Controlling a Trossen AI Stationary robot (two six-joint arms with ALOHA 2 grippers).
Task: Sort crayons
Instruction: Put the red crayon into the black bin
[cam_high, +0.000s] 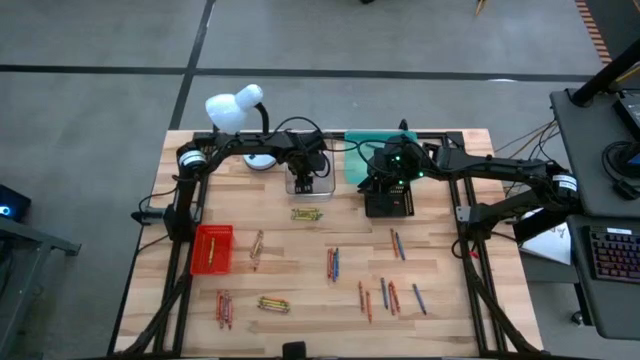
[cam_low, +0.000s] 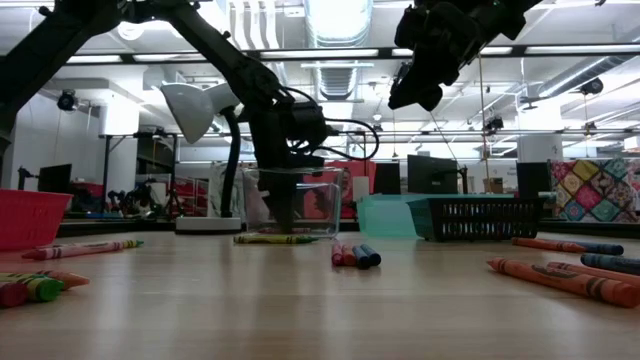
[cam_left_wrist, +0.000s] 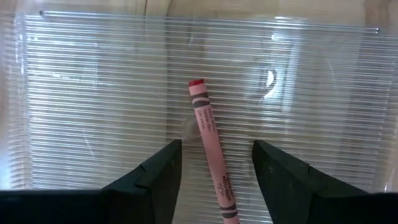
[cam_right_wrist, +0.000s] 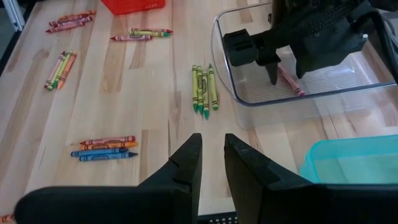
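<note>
Fingers of my left gripper (cam_left_wrist: 216, 167) spread wide, down inside clear tray (cam_high: 310, 185) at table's 12 o'clock; pink-red crayon (cam_left_wrist: 211, 144) lies loose on tray floor between them, seemingly untouched. My right gripper (cam_right_wrist: 212, 163) fingers narrow, nearly closed, holding nothing, raised over black tray (cam_high: 390, 203). Other crayons (cam_high: 333, 263) scattered toward 6 o'clock.

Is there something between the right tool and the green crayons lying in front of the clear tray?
Nothing visible. Between the right tool and the green crayons lies only bare table; the clear tray stands beside that path.
</note>
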